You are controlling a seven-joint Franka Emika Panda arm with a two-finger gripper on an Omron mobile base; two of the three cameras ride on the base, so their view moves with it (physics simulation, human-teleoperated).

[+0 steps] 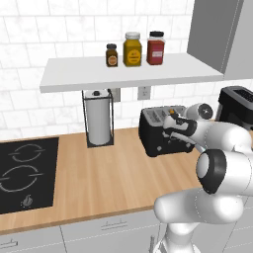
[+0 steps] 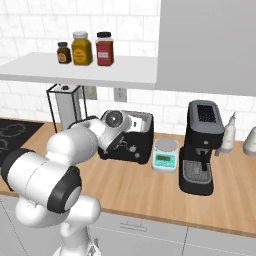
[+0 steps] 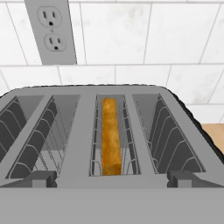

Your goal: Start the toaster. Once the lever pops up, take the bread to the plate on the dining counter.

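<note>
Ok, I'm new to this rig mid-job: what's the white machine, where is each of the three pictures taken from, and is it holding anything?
The white machine is a robot arm on a driving base. Two pictures come from cameras on the base, behind the arm to its left and right. The third comes from the hand camera, looking down into the toaster, where the bread stands in a slot. The gripper is open and holds nothing. On the wooden worktop also stand a coffee machine, a small scale and a paper towel holder; a cooktop is set in.
</note>
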